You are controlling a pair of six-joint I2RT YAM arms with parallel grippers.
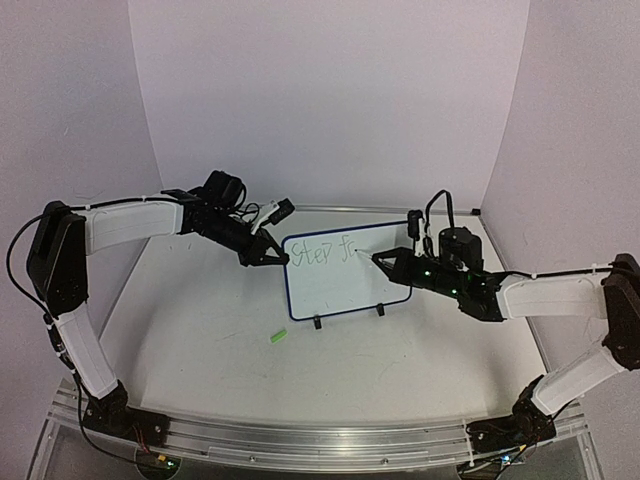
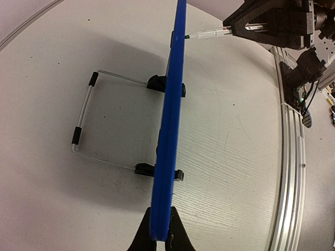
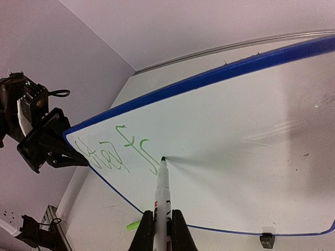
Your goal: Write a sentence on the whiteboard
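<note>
Both arms stretch inward: left gripper [image 1: 268, 256] pinches the whiteboard [image 1: 345, 290] by its edge; right gripper [image 1: 385, 261] clamps a marker [image 3: 163, 191], tip touching the board just ahead.

Whiteboard [image 1: 345, 290] standing mid-table, an arm at either side

The left gripper [image 1: 272, 257] is at its left edge, the right gripper [image 1: 385, 262] before its right half, marker [image 3: 162, 191] tip touching the writing [image 1: 320, 252] (upper line); a small piece [image 1: 277, 338] lies front-left.
</note>
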